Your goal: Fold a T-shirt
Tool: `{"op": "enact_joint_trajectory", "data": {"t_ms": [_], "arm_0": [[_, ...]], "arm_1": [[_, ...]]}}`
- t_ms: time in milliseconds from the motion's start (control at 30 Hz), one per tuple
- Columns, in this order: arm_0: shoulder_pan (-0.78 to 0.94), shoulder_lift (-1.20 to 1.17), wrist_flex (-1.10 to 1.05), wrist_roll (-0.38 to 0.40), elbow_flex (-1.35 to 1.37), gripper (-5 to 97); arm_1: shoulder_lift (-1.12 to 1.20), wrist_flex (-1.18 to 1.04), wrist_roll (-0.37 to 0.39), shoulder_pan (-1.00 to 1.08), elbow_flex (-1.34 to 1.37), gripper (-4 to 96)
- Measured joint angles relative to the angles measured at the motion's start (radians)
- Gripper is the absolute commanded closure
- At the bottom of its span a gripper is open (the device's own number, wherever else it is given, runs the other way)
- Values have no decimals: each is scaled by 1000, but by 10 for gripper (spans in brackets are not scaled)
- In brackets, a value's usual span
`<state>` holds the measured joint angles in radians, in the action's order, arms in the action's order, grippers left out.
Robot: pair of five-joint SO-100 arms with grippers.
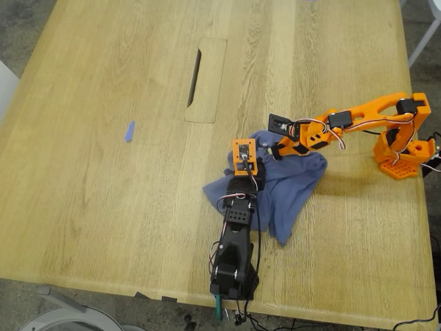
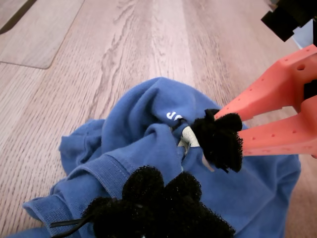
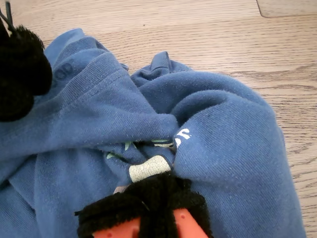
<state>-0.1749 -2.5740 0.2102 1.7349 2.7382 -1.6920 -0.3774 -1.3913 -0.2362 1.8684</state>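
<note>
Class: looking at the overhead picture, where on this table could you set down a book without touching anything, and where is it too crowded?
Free: the wide bare wood on the exterior view's left, between the table edge and the inset panel, apart from a small blue scrap; also the far stretch beyond the panel. Crowded: around the crumpled T-shirt, where both arms meet.

Wooden table [image 1: 103, 172] filled most of exterior view, light oak grain running lengthwise. Rectangular hatch [image 1: 207, 81] set flush in top toward far side, dark slot [image 1: 194, 68] along its edge on exterior view's left. Small blue scrap [image 1: 129, 131] lay alone on bare wood toward exterior view's left, well apart from hatch. Grey floor [image 1: 27, 21] showed past far corner at exterior view's left. Hatch corner also visible in first wrist view [image 2: 34, 42].
</note>
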Motion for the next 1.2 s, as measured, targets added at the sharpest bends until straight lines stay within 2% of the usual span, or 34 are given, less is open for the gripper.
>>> {"op": "enact_joint_trajectory", "data": {"t_ms": [267, 367, 500, 867, 1200], "arm_0": [[-20, 51, -92, 2, 48, 918], [-26, 89, -129, 6, 48, 918], [-26, 156, -186, 14, 48, 918], [-9, 353, -353, 20, 46, 918], [110, 379, -379, 20, 69, 918]], "arm_1": [[103, -242, -6, -12, -299, 913], [155, -265, -6, -14, -396, 913], [196, -210, -9, -21, -396, 913], [140, 189, 6, -43, 77, 913], [-199, 325, 18, -41, 623, 913]]}}
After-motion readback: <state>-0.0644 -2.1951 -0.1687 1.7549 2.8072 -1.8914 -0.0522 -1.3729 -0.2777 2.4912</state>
